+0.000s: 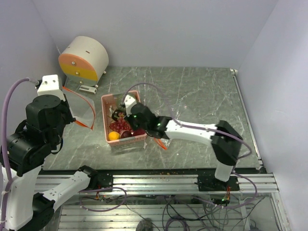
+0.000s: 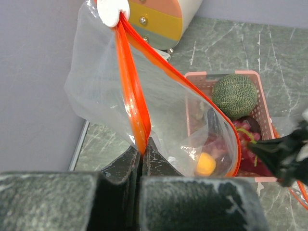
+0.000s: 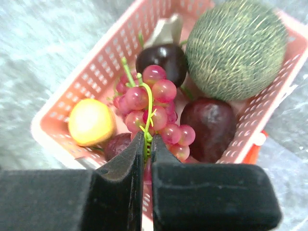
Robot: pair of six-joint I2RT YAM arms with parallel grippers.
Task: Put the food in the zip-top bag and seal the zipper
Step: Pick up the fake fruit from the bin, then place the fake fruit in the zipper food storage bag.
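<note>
The pink basket (image 1: 107, 136) holds the food. In the right wrist view my right gripper (image 3: 147, 142) is shut on the green stem of the red grapes (image 3: 154, 108), just above the basket (image 3: 62, 103). Around them lie an orange-yellow fruit (image 3: 90, 121), a green netted ball (image 3: 236, 50), dark purple pieces (image 3: 211, 127) and a whitish bulb (image 3: 166, 30). My left gripper (image 2: 142, 147) is shut on the orange-red zipper (image 2: 130, 86) of the clear zip-top bag (image 2: 106, 82). It holds the bag up with its mouth open, left of the basket (image 2: 231, 77). The bag (image 1: 83, 109) hangs beside my left arm.
A round cream drum with an orange and yellow face (image 1: 84, 57) stands at the back left; it also shows in the left wrist view (image 2: 159, 19). White walls close in left and right. A metal rail (image 1: 159, 180) runs along the near edge.
</note>
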